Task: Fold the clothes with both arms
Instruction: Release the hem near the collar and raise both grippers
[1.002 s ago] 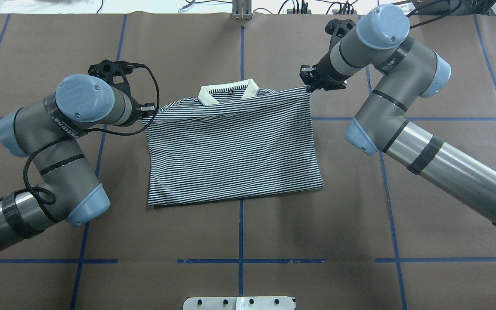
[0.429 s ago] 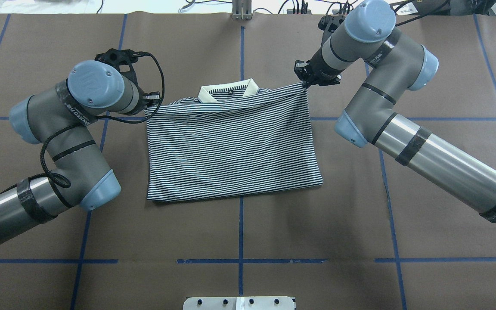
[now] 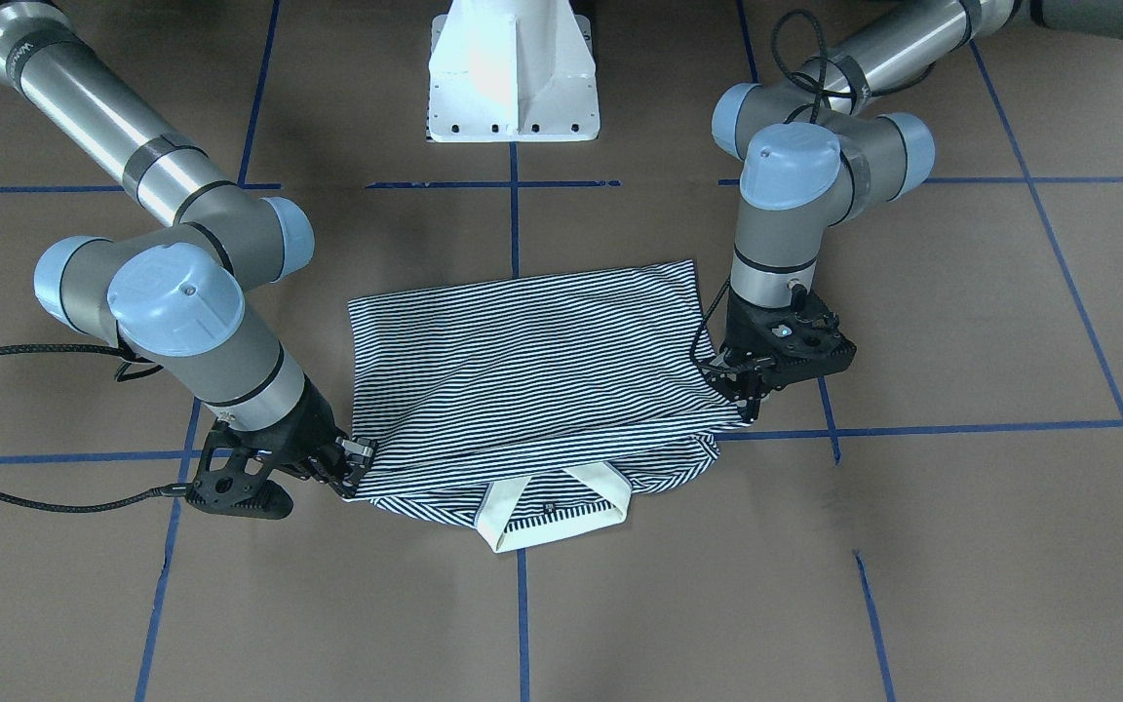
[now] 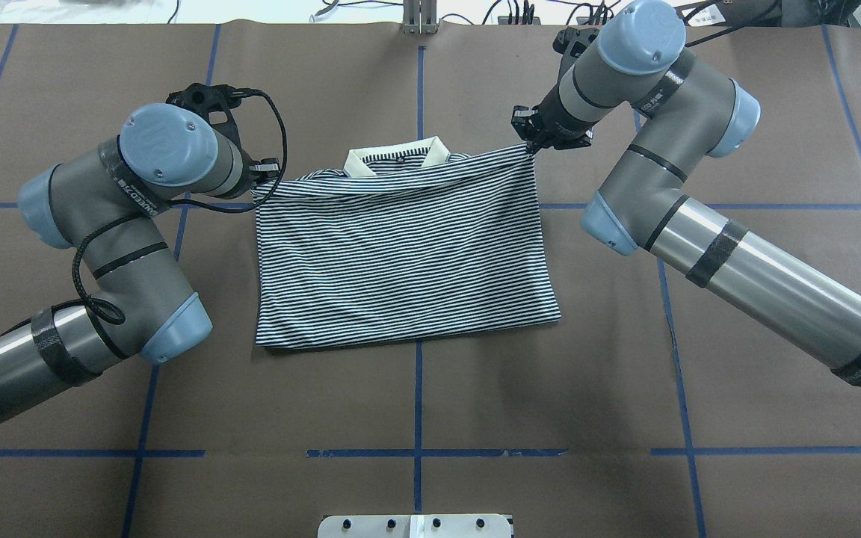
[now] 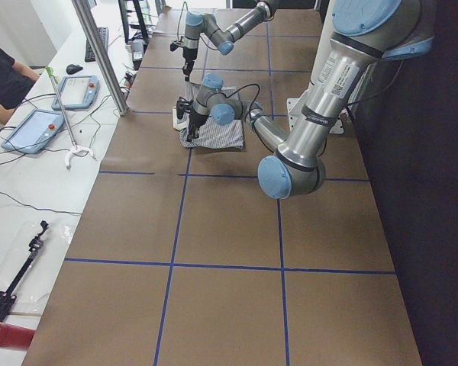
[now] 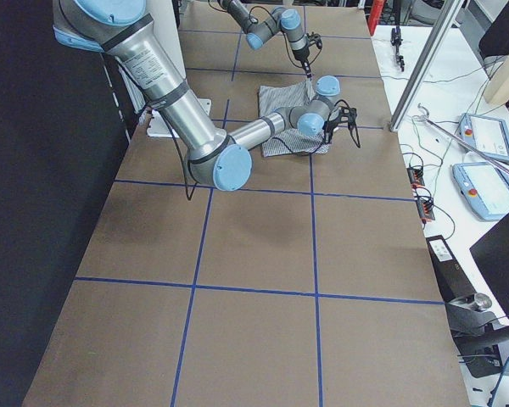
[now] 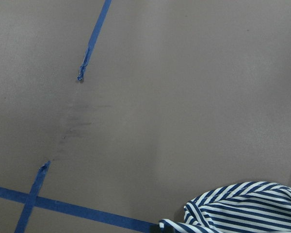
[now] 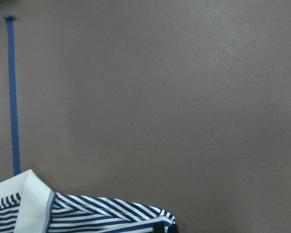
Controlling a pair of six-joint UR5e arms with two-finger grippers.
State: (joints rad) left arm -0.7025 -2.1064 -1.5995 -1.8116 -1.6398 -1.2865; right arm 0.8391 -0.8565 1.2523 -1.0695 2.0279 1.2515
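The navy-and-white striped polo shirt (image 4: 400,254) lies on the brown table, folded so its hem edge reaches up near the cream collar (image 4: 359,161). My left gripper (image 4: 260,181) is shut on the folded layer's left corner. At the right corner of that same edge, my right gripper (image 4: 530,146) is shut on the fabric. In the front-facing view the left gripper (image 3: 745,402) pinches the shirt (image 3: 522,370) on the view's right, the right gripper (image 3: 352,470) on its left. The left wrist view shows striped fabric (image 7: 242,208) at the bottom; the right wrist view shows the collar (image 8: 29,199).
The white pedestal base (image 3: 513,78) stands at the robot's side of the table. Blue tape lines (image 4: 417,396) grid the brown surface. A side bench with tablets (image 5: 30,130) and cables runs along the far edge, with a person (image 5: 4,76) seated there.
Both grippers carried the held shirt edge a little farther toward the collar; the left arm shifted right, the right arm shifted left. Almost nothing changed in the last 0.4 s.
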